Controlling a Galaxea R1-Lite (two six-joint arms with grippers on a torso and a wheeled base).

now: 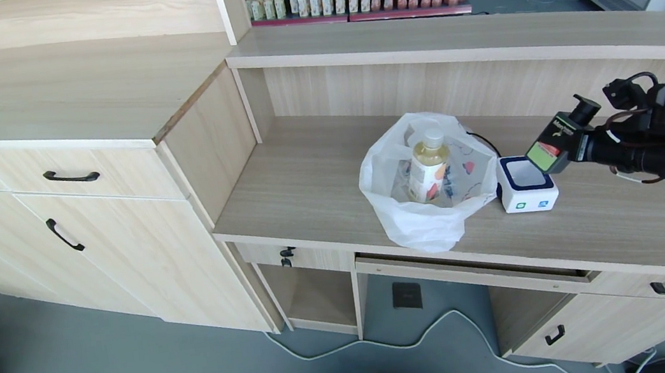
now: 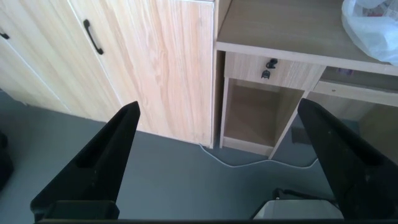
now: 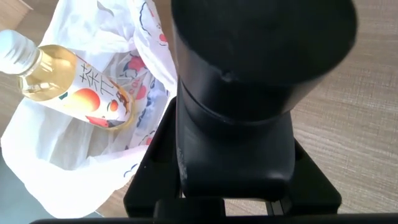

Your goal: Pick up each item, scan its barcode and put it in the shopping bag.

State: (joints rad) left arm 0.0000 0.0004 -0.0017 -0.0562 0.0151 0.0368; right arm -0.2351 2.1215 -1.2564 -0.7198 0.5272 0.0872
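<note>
Right pincer (image 1: 607, 153) grips what looks like a dark bottle (image 1: 560, 137), label tilted toward the scanner (image 1: 525, 183) beside the shopping bag (image 1: 414, 224), presumably for reading; left pincer (image 2: 217, 106) hangs wide, idle.

Bright, even light on my tabletop (image 1: 318, 175), soft shadow beneath; the dark bottle (image 3: 261, 62) in my right hand (image 1: 590, 146) reads soft up close.

The surface (image 1: 306, 183) was finished in pale wood grain. The shopping bag (image 1: 401, 222) was translucent white, printed with small red and blue figures. The bottle (image 1: 429, 167) was filled pale yellow and capped white (its label patterned with orange peaches). The scanner (image 1: 525, 183) was white, trimmed dark blue. The can (image 1: 558, 144) was black, labelled green and red.
</note>
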